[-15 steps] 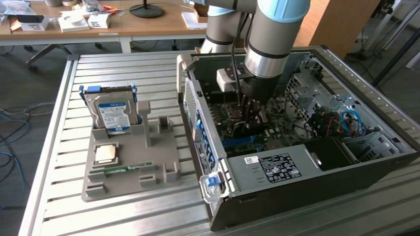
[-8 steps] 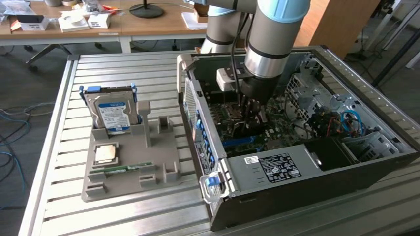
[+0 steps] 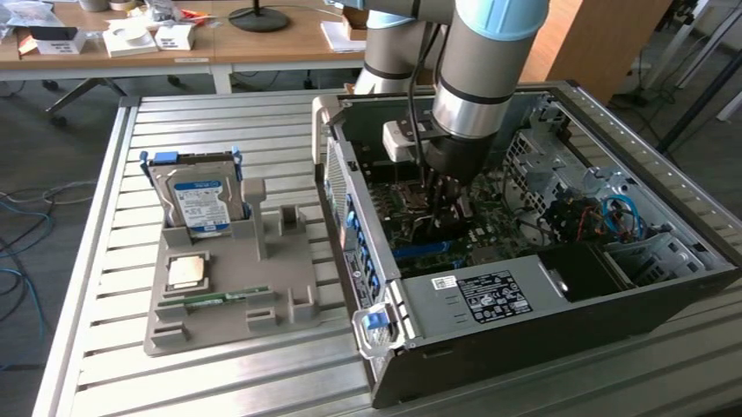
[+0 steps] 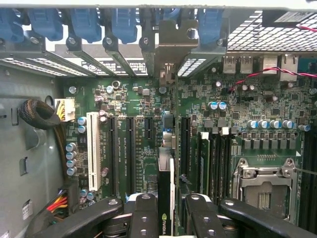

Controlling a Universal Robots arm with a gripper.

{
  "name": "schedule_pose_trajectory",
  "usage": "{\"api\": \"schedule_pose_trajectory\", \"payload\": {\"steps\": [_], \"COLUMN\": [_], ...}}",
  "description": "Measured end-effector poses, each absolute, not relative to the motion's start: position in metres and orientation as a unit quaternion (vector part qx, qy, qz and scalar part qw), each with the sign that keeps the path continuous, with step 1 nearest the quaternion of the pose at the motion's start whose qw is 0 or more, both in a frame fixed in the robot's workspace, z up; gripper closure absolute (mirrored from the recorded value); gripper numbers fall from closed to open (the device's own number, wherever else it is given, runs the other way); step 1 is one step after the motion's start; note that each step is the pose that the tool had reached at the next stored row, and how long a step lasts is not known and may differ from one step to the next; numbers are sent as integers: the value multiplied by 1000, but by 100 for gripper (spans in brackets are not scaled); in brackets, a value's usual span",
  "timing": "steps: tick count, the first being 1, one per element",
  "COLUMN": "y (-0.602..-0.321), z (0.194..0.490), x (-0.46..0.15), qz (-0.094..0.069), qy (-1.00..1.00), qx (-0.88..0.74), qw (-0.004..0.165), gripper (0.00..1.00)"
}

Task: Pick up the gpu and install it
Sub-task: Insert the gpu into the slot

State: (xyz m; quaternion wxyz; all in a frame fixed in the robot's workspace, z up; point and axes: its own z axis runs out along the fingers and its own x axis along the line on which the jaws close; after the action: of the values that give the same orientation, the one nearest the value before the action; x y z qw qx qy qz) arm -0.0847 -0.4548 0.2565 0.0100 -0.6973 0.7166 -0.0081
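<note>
We find the gripper [image 3: 447,204] down inside the computer case [image 3: 522,369], centre of the exterior view, fingers [image 4: 144,218] clamped on the gpu [image 4: 165,198]. The card hangs edge-on directly beneath the tool, long axis parallel to the motherboard slots [image 4: 130,153]. Whether it is seated, we cannot tell.

Exterior view. A silver slatted aluminium work table [image 3: 197,122], built of parallel ribbed profiles, occupies the foreground. Behind it stands a long light-brown wooden desk [image 3: 267,43] on pale metal legs [image 3: 222,80]. The desk bears several small white cardboard boxes [image 3: 128,39], a flat round black stand base [image 3: 257,17] and a white sheet of paper [image 3: 340,35]. At the exterior view's left, loose blue and grey cables [image 3: 17,204] lie on the dull grey floor [image 3: 47,130]. At the exterior view's upper right, an upright brown wooden panel [image 3: 597,39] rises beyond the table. The lighting is even and diffuse.
</note>
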Motion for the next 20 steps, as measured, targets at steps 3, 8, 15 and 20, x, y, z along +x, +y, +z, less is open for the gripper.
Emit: {"api": "schedule_pose_trajectory", "payload": {"steps": [3, 8, 15, 20], "y": [-455, -455, -457, -457], "z": [257, 257, 256, 257], "x": [-85, -85, -85, -85], "qz": [-8, -8, -8, -8], "qy": [717, 717, 717, 717], "qx": [-697, -697, -697, -697], "qw": [10, 10, 10, 9], "gripper": [74, 74, 74, 74]}}
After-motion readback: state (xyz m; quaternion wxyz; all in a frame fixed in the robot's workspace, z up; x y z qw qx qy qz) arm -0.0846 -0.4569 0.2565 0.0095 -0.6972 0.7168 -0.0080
